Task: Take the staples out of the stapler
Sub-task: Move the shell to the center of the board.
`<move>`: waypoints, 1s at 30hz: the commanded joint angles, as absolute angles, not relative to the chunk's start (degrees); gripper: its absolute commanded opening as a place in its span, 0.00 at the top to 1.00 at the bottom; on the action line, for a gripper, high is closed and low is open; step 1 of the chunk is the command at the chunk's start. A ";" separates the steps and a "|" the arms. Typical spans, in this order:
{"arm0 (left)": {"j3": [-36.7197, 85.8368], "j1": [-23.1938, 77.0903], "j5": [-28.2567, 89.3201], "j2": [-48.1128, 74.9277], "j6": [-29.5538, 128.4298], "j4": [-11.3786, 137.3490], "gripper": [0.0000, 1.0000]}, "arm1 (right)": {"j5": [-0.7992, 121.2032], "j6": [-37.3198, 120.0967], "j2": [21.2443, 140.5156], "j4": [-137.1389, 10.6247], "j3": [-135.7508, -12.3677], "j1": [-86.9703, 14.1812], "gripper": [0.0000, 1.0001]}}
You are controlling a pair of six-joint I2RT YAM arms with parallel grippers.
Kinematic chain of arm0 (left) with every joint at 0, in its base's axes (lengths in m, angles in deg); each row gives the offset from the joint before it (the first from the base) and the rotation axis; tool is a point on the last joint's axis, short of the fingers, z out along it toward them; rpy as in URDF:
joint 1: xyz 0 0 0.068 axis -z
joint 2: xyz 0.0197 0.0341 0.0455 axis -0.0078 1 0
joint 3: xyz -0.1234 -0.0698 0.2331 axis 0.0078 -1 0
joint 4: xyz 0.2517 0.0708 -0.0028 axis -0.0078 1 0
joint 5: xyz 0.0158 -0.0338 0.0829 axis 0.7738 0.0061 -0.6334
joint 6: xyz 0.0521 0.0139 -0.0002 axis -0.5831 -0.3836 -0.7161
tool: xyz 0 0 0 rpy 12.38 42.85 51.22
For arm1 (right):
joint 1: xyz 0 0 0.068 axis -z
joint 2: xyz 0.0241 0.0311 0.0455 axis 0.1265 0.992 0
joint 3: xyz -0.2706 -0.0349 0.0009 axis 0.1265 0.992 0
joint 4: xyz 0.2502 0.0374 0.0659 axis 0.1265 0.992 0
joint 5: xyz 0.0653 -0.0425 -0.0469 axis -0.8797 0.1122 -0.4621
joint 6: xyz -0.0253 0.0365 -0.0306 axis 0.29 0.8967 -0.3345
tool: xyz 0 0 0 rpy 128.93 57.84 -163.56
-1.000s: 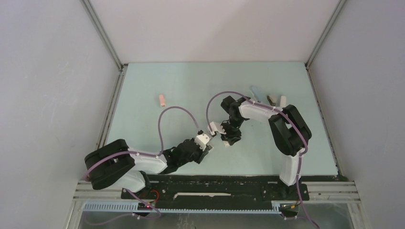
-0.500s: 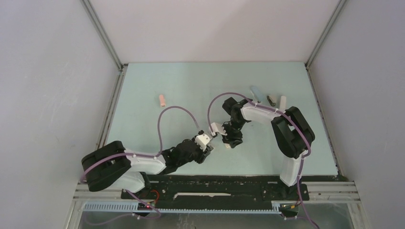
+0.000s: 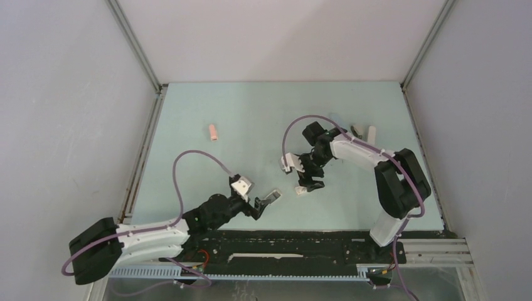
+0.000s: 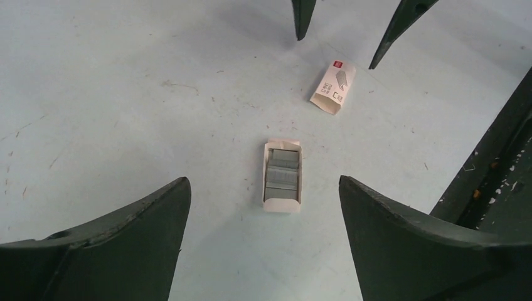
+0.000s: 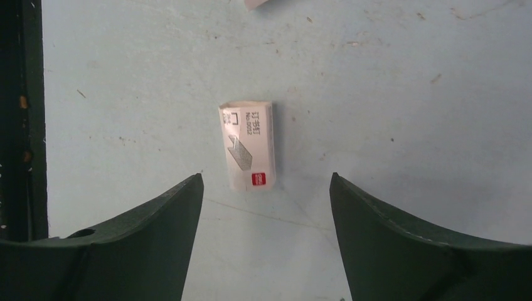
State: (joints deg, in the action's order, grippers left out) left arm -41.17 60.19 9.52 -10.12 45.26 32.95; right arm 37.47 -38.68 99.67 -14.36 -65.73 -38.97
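Grey staples (image 4: pixel 283 177) lie in rows in a small open white tray (image 3: pixel 271 199) flat on the table. My left gripper (image 4: pixel 262 188) is open just short of the tray and touches nothing; in the top view this left gripper (image 3: pixel 258 208) sits to the tray's left. The tray's printed white sleeve (image 5: pixel 248 145) lies by itself on the table. My right gripper (image 5: pixel 266 179) is open above the sleeve (image 3: pixel 303 189) with nothing between its fingers. A pink stapler (image 3: pixel 213 132) lies far left, and a white stapler (image 3: pixel 371 133) at the back right.
A dark small object (image 3: pixel 356 130) lies beside the white stapler, and the right arm partly hides a pale blue one. The right fingertips (image 4: pixel 303 15) show at the top of the left wrist view. A black base rail (image 3: pixel 282 241) runs along the near table edge.
Both grippers have opened and moved apart. The tray and its sleeve now lie separately on the table. The left arm has drawn back toward the near left; the right gripper rose slightly.
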 commanded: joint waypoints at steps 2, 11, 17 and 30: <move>-47.15 60.48 6.47 -19.89 45.78 27.60 0.00 | 34.21 -40.64 93.37 -15.63 -63.75 -37.03 0.15; -55.02 60.39 13.76 -18.21 42.24 11.33 0.00 | 27.14 -48.29 88.79 -14.42 -60.67 -34.91 0.14; -50.18 60.58 12.55 -3.19 40.92 9.59 0.06 | 28.66 -47.91 90.45 -15.02 -60.64 -35.08 0.14; -45.22 61.16 12.48 15.19 40.26 5.06 0.20 | 31.09 -45.39 92.72 -16.98 -60.61 -35.58 0.15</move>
